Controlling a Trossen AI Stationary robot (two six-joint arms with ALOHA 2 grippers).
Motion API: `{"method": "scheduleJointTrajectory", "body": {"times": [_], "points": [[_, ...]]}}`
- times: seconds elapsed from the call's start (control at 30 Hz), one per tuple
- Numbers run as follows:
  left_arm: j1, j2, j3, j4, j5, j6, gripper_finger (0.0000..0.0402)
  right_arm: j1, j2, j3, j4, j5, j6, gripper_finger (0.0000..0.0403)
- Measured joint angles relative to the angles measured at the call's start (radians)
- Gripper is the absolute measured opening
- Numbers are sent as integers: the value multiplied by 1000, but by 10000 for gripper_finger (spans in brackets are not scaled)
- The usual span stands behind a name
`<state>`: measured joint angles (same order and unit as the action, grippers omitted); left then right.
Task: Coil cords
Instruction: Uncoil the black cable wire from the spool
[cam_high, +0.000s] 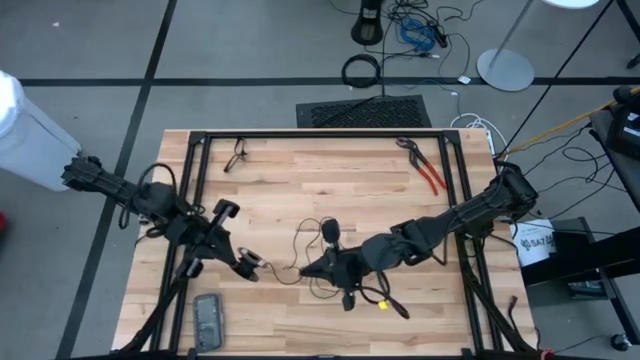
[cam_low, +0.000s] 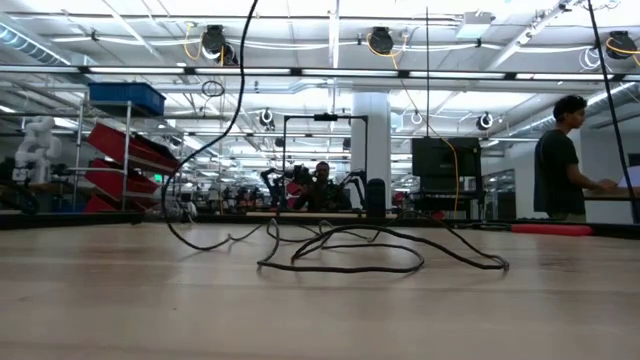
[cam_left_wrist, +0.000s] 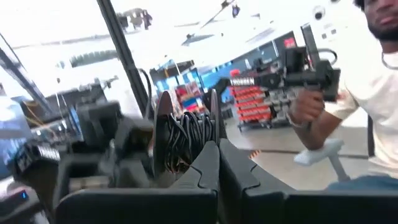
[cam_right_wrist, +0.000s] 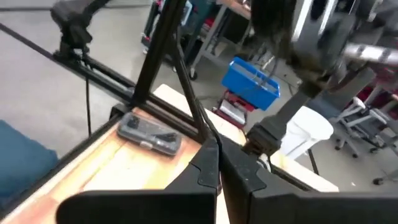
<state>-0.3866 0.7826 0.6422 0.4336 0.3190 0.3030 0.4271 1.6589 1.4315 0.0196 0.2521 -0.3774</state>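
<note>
Near the middle of the wooden table (cam_high: 300, 190), the thin black cord (cam_high: 305, 245) lies in loose, uncoiled loops, flat on the boards in the low view (cam_low: 340, 255). Its strands run between the two pincers. Just beside it on one side sits the right gripper (cam_high: 308, 268), fingers pressed together on the cord. On the other side, close by, the left gripper (cam_high: 250, 266) is likewise closed, holding a spool wound with black cord. Red-handled pliers (cam_high: 425, 168) lie well apart, towards the far right corner.
</note>
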Motion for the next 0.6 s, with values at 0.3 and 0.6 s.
{"method": "scheduleJointTrajectory", "body": {"times": [0.3, 0.6], "points": [[0, 146, 0, 145, 74, -1, 0, -84, 73, 0, 60, 11, 83, 0], [0, 298, 34, 187, 123, -34, 0, -105, 83, 0, 103, 197, 75, 0]]}}
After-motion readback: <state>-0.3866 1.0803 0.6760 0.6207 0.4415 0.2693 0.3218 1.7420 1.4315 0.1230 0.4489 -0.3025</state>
